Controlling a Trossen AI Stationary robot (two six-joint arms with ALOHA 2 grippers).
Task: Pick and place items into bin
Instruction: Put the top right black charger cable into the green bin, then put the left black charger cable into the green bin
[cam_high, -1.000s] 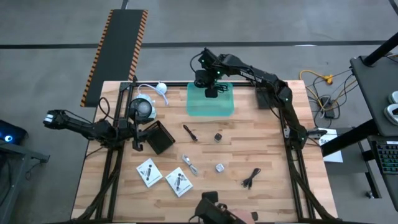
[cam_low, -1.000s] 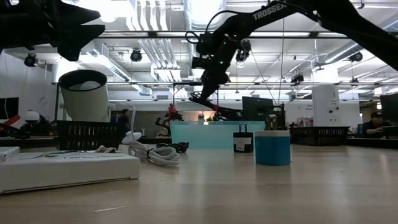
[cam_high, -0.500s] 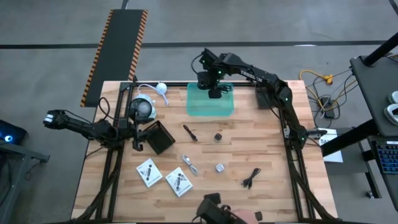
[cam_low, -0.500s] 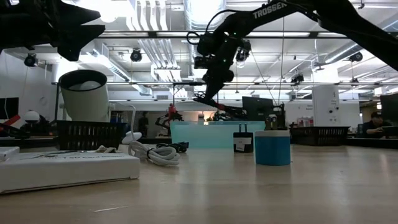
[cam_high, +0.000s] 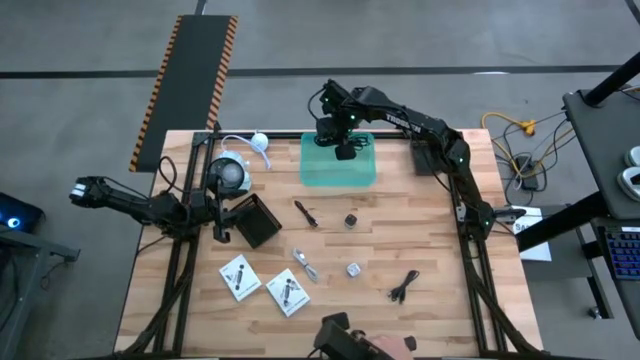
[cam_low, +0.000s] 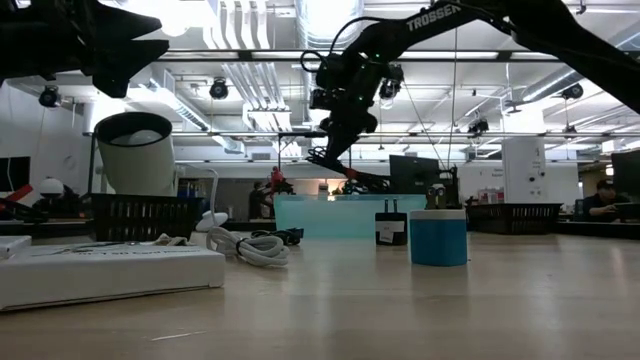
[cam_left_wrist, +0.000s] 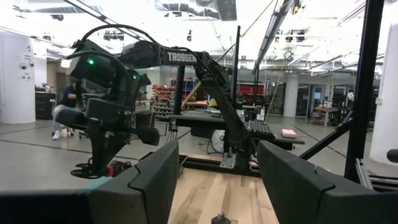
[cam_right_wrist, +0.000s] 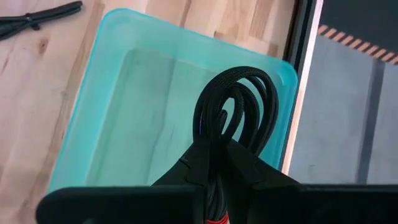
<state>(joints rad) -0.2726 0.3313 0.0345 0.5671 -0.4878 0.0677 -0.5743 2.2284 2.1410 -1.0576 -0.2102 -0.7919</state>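
On the wooden worktop (cam_high: 430, 240) the teal bin (cam_high: 338, 168) sits at the far edge; above it the right hand (cam_right_wrist: 214, 163) is clamped on a coiled black cable (cam_right_wrist: 236, 102), whose loops hang over the bin's inside. Light and floppy, it looks best pinched at its bundled middle. Off the worktop's left side, the left hand (cam_left_wrist: 217, 180) waits with fingers apart

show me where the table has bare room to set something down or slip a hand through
Bare wood lies right of the coiled cable up to the table's right edge, and between the bin and the right arm's base. The middle is crowded: pen-like stick, small bits, white packets. The right gripper hangs over the bin, shut on a cable.
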